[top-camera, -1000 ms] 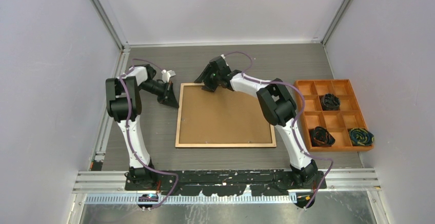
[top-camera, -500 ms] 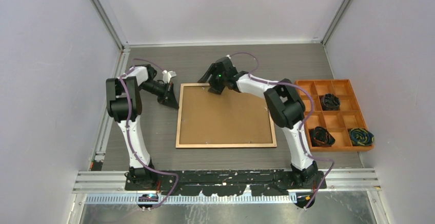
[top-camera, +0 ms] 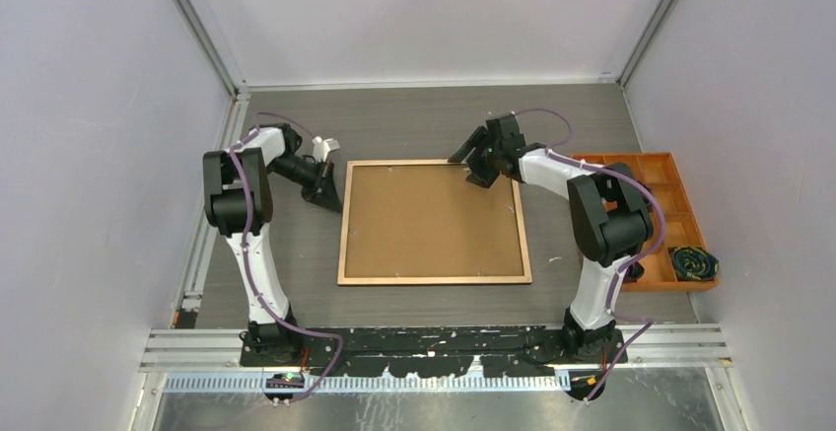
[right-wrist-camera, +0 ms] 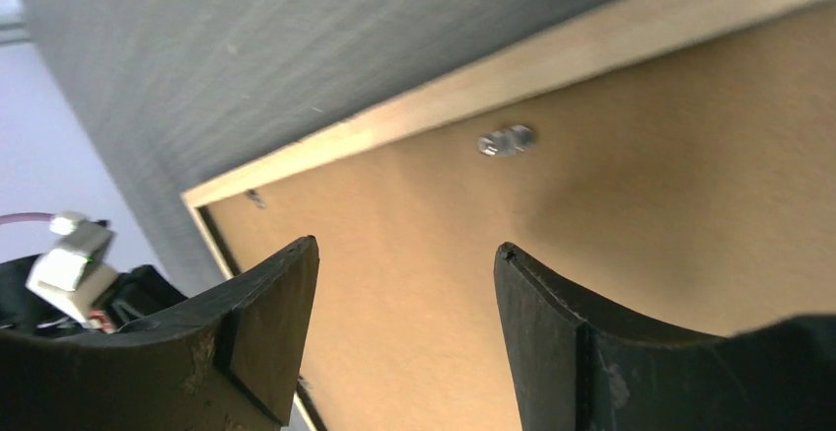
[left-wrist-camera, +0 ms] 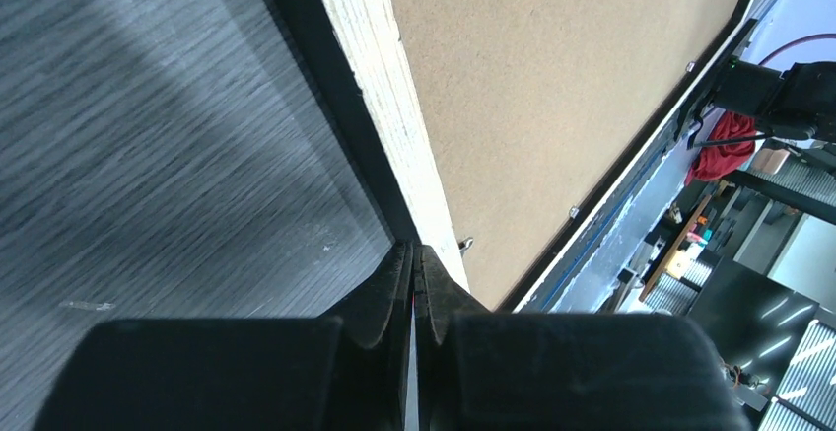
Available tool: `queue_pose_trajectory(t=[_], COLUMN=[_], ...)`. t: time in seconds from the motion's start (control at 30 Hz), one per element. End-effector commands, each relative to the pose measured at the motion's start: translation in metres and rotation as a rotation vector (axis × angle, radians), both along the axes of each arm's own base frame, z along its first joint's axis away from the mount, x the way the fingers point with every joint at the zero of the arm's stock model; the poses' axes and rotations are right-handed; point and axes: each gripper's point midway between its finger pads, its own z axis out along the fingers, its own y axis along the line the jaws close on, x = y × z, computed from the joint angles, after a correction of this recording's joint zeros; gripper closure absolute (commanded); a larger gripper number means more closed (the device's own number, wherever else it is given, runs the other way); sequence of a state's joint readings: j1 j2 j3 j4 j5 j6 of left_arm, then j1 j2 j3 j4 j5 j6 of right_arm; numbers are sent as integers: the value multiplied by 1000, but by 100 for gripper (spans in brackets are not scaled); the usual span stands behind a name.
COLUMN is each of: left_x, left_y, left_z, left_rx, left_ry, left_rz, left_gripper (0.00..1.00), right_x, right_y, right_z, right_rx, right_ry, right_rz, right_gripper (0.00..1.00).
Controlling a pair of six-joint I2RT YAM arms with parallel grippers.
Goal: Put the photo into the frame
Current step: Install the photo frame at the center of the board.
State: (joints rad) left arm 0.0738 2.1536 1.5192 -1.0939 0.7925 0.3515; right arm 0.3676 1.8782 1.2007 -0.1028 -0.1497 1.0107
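The frame (top-camera: pixel 343 224) lies face down on the table, its light wood back up, with the brown backing board (top-camera: pixel 432 219) inside it. The photo is hidden. My left gripper (top-camera: pixel 330 194) is shut and empty, just outside the frame's left rail, near its middle. In the left wrist view its tips (left-wrist-camera: pixel 414 251) meet at the dark outer side of the frame's wood rail (left-wrist-camera: pixel 380 76). My right gripper (top-camera: pixel 471 170) hangs open over the far right part of the frame. In the right wrist view it (right-wrist-camera: pixel 406 246) has nothing between its fingers, above the backing board (right-wrist-camera: pixel 641 204) and below a small metal tab (right-wrist-camera: pixel 505 140).
An orange compartment tray (top-camera: pixel 680 170) stands at the right, partly behind my right arm, with a dark bundle (top-camera: pixel 693 263) in a near compartment. Grey walls close in the table on three sides. Small metal tabs sit along the frame's inner edge.
My right gripper has moved right along the frame's far rail, from the left-middle towards the far right corner, and has opened wider. My left arm has stayed put.
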Motion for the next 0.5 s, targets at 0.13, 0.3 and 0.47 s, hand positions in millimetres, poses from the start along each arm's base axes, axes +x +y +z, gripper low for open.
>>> queue_pose_trajectory(t=[0.13,0.3,0.47], left_x=[-3,-3,-2], left_y=[-1,-1,-2], left_z=[16,15,16], left_rx=[1,0,-1], left_ry=[-33,-32,-35], left_rz=[-18,-18,-22], left_gripper=[95,95,95], right_x=[3,13,22], right_y=[-12,-18,-25], right_z=[-2,-6,-13], right_rx=[-67,-109,-154], right_ry=[-24,-32,-34], right_rz=[20,14,2], right_gripper=[33,36,38])
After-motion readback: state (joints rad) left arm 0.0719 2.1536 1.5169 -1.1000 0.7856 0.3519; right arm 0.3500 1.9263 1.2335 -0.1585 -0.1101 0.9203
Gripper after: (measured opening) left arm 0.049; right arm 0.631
